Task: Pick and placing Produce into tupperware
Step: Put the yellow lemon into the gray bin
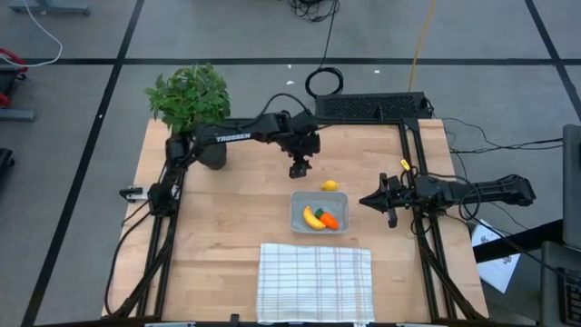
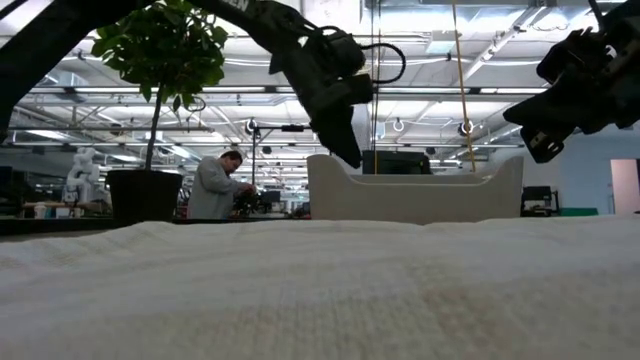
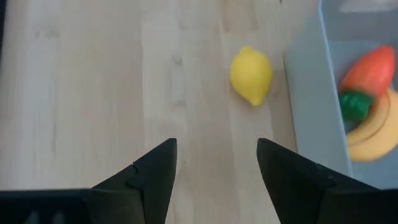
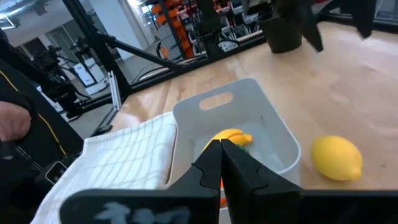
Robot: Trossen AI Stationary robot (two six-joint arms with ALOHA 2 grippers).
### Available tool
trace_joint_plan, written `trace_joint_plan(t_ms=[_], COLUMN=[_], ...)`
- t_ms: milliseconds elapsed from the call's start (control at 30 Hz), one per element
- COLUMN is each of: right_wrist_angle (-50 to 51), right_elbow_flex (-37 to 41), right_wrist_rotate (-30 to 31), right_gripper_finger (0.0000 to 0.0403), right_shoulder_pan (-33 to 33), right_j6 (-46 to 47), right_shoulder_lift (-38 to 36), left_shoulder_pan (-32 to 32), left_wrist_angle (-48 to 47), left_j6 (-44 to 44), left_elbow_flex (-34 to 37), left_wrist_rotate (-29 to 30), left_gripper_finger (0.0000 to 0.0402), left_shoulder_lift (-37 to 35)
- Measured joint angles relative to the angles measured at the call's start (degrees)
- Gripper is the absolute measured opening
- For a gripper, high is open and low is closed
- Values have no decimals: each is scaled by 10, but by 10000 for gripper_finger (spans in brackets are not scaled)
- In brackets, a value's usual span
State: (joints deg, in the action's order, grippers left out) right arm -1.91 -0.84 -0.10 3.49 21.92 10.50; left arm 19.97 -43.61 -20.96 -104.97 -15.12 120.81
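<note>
The lemon (image 3: pixel 251 76) lies on the tabletop (image 1: pixel 227 227) just beside the tupperware (image 1: pixel 300 211), which holds the banana (image 1: pixel 312 218) and carrot (image 1: pixel 328 219). The left gripper (image 3: pixel 216 163) hovers near it, fingers apart and empty; the right gripper (image 4: pixel 221 163) waits pinched closed. Probably light, smooth and rounded, the lemon should be pinched across its middle.

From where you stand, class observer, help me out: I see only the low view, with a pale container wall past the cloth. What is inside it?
Observer: The tupperware holds the banana and the carrot.
Operator: And the lemon?
Observer: The lemon lies on the table, just outside the container.
Operator: Which gripper is nearer to it?
Observer: The left gripper, open, hangs near it; the right gripper is shut, off to the container's other side.
</note>
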Motion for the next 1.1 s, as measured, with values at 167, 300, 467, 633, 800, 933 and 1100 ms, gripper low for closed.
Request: trace_joint_plan(t_ms=[167,300,467,633,800,933,1100], right_wrist_angle=[0,0,0,0,0,0,0], right_elbow_flex=[0,0,0,0,0,0,0], right_wrist_rotate=[0,0,0,0,0,0,0], right_gripper_finger=[0,0,0,0,0,0,0], right_shoulder_pan=[0,0,0,0,0,0,0], right_j6=[-5,-6,-12,-14,-14,-16,-16], right_shoulder_lift=[0,0,5,6,6,6,6], left_shoulder_pan=[-19,-28,-29,-32,-41,-53,-56], left_wrist_angle=[8,6,4,13,-5,2,28], left_j6=[-32,-50,-47,-49,-72,-87,-94], left_elbow_flex=[-1,0,1,0,0,0,0], left_wrist_rotate=[1,8,46,36,-10,-6,-5], left_gripper_finger=[228,228,228,228,228,228,228], left_shoulder_lift=[10,35,63,58,57,64,63])
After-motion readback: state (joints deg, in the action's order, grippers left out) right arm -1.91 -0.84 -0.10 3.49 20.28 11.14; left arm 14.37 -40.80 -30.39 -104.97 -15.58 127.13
